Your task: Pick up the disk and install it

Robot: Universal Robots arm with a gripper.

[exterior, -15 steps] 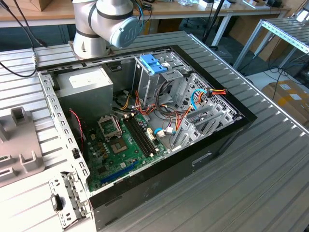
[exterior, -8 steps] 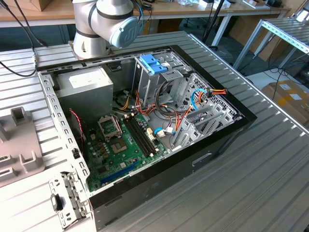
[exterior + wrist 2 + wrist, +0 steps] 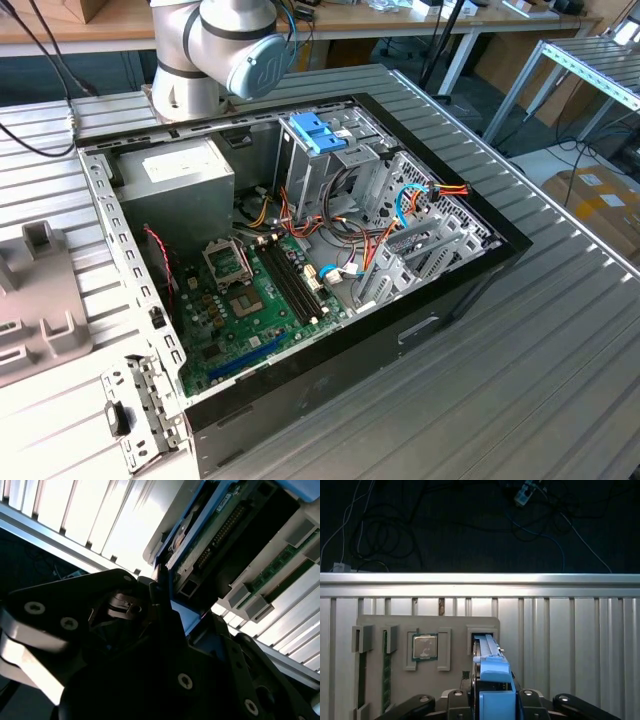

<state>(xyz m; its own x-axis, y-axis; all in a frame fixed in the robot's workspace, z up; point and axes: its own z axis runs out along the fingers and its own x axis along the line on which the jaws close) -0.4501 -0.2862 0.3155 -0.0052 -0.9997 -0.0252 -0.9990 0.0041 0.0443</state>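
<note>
The tool [image 3: 496,700] is clamped on the blue end of the disk [image 3: 492,670], which stands edgewise in a slot of the grey parts tray [image 3: 455,625], so grasping looks done, while lifting and installing into the open computer case [image 3: 450,300] beside that tray remain.
</note>
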